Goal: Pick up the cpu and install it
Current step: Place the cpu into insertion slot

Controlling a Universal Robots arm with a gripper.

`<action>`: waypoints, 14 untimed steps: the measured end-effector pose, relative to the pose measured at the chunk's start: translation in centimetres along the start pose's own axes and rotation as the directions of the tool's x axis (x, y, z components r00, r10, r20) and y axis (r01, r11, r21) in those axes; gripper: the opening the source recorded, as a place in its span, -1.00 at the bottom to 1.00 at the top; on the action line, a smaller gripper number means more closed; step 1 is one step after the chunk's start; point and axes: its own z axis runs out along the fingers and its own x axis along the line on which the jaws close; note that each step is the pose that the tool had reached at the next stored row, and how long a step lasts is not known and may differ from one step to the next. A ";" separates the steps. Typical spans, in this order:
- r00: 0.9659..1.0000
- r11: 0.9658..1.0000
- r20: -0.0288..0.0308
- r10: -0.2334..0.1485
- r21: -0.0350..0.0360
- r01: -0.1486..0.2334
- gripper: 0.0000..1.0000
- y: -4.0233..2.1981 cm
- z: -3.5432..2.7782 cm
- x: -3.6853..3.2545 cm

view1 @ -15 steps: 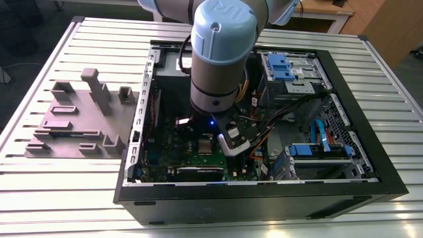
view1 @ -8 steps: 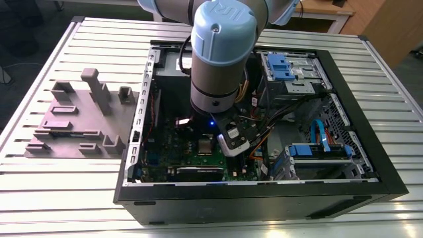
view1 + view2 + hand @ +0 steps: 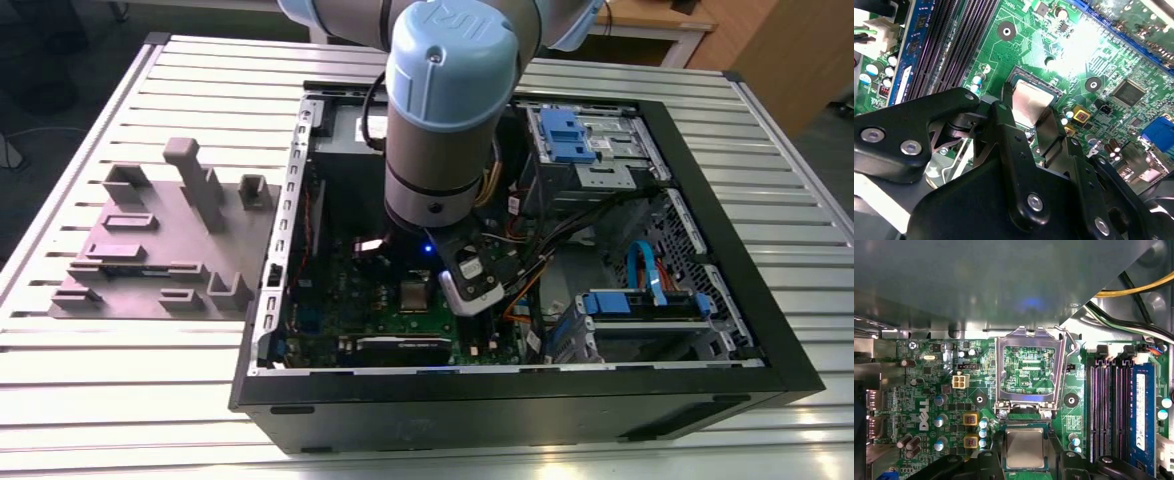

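A big silver desk (image 3: 107, 350) holds an open black computer case (image 3: 534, 410) and, toward the exterior view's left, a grey block (image 3: 147, 250). The robot arm (image 3: 447, 110) reaches down into the case. Inside lies a green board (image 3: 929, 390) with a silver frame (image 3: 999, 370) flipped open. Just beside that frame, the cpu (image 3: 1025, 447) sits at the dark socket (image 3: 1039, 82). The hand (image 3: 1028, 107) is closed on the cpu, touching two sides. I cannot tell if it is all the way down.
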 end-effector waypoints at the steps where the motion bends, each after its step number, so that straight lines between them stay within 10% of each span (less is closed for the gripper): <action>1: 1.000 1.000 0.000 0.002 0.002 -0.002 -0.12 -0.01 -0.01 0.00; 14: 1.000 1.000 0.000 0.011 -0.013 -0.011 -0.12 -0.01 0.07 0.01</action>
